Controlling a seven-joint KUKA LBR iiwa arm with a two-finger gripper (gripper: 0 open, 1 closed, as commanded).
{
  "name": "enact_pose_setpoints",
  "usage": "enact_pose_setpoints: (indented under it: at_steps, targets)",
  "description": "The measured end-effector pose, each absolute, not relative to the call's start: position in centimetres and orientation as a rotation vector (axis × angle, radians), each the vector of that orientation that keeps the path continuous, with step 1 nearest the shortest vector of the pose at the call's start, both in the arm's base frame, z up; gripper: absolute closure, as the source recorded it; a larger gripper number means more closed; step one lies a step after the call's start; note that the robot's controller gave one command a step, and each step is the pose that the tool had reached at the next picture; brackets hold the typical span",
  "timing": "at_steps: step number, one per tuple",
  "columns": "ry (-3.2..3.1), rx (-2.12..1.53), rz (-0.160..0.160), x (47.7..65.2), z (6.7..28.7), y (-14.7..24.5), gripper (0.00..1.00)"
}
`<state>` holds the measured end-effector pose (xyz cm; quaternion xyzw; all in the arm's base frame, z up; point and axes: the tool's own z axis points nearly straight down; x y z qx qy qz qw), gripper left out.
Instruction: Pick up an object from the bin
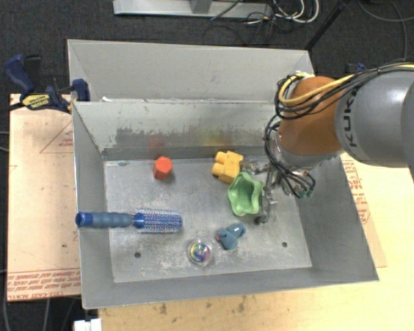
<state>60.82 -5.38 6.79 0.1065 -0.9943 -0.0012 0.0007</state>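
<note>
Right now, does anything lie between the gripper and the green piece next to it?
Nothing visible does. The gripper is down right at the right edge of the green piece, with no gap to see. The yellow block lies just beyond it toward the back wall, and the small blue piece lies nearer the front, apart from both.

Crumpled green piece (243, 196) on bin (193, 123) floor, right of centre

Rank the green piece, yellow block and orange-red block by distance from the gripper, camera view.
1. Green curved piece, right beside the gripper.
2. Yellow block, by the back wall.
3. Orange-red block, farther along that wall.
</note>
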Motion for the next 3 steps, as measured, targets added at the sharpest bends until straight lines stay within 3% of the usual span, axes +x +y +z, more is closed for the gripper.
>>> enact_pose_setpoints:
  at_steps: [1, 2, 3]
  targets:
    - [-3.125, 0.335, -0.003, 60.9, 6.8, -5.3, 0.00]
    - [-3.128, 0.334, -0.003, 61.0, 6.9, -5.3, 1.00]
    - [-3.136, 0.333, 0.002, 61.3, 20.4, -5.3, 1.00]
